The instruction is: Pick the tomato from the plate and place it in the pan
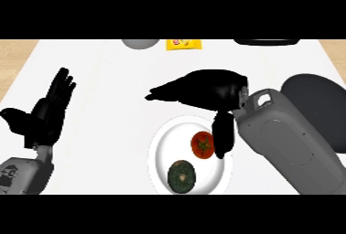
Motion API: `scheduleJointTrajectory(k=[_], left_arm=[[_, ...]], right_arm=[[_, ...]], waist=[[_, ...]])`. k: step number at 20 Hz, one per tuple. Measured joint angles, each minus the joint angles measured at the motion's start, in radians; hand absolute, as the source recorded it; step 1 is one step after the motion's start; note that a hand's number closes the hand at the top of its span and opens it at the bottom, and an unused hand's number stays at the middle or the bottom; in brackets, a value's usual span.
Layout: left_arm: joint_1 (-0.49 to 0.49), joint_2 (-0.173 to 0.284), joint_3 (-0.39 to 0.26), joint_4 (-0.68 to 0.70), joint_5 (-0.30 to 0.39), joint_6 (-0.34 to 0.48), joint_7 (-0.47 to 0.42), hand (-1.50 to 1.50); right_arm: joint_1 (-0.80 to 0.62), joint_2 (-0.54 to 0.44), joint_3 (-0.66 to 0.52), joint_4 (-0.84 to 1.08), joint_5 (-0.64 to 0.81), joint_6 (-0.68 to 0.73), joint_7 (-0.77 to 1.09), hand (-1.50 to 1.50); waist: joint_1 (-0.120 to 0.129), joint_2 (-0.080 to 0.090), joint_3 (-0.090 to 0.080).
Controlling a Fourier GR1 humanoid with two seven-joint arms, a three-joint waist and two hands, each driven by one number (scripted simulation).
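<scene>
Tomato (202, 144) sits on the white plate (161, 151), just left of the right hand's (206, 89) downward-pointing thumb and below its forward-stretched fingers (162, 94), which are released and hold nothing. A dark green vegetable (181, 176) lies on the same plate, below-left of the thumb. The pan (317, 107) is off to the right, beyond the forearm. The tomato looks round, smooth and likely slippery, soft enough to bruise, so it is best taken across its widest middle from opposite sides. The left hand (47, 109) rests open, fingers up, at the surface's (108, 64) left.
</scene>
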Motion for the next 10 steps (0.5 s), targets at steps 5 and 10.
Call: scheduleJointTrajectory(k=[5, 10], left_arm=[[-0.032, -0.030, 0.007, -0.001, -0.033, 0.002, 0.030, 0.00], [-0.042, -0.045, 0.023, 0.013, -0.054, -0.017, 0.033, 0.00]], right_arm=[[0.079, 0.016, 0.011, -0.040, 0.093, -0.014, 0.013, -1.50], [0.074, 0.041, 0.030, 0.042, 0.203, -0.028, -0.018, -1.50]], waist=[[0.000, 0.002, 0.000], [0.005, 0.004, 0.000]])
